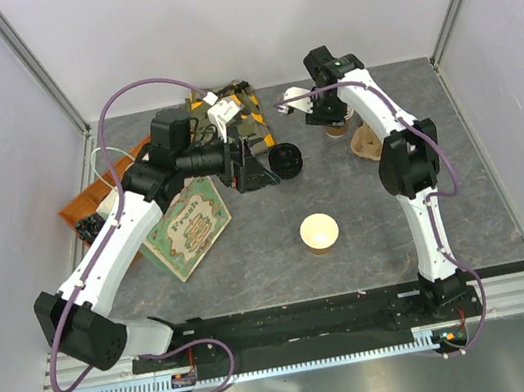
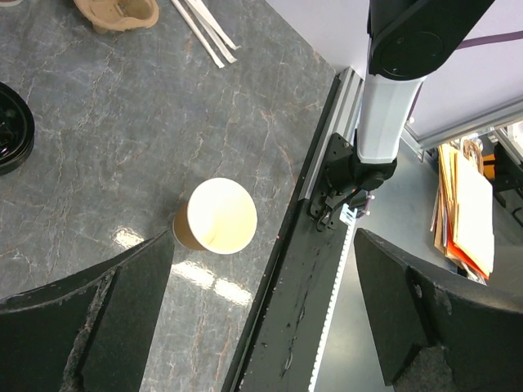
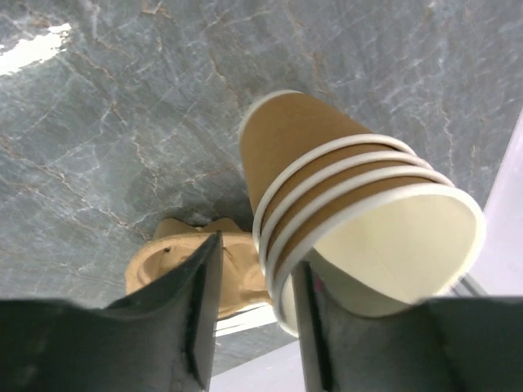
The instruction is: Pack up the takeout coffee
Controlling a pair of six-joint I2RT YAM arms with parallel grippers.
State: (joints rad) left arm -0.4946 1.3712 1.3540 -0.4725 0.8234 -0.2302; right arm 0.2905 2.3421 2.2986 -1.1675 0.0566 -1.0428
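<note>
Brown paper cups, a nested stack (image 3: 351, 204), sat at the bench's (image 1: 253, 258) far right, the right fingers (image 3: 188, 327) slightly parted beside its rim. Left fingers (image 2: 106, 318) gaped wide, empty, above a lidless cup (image 2: 216, 216) near the front edge; no lidded coffee showed.

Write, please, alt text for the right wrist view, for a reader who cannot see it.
A stack of nested brown paper cups with cream rims fills the view, its open end toward the camera. The right claw frames its rim, over a grey marbled table; a tan cardboard carrier lies behind.
</note>
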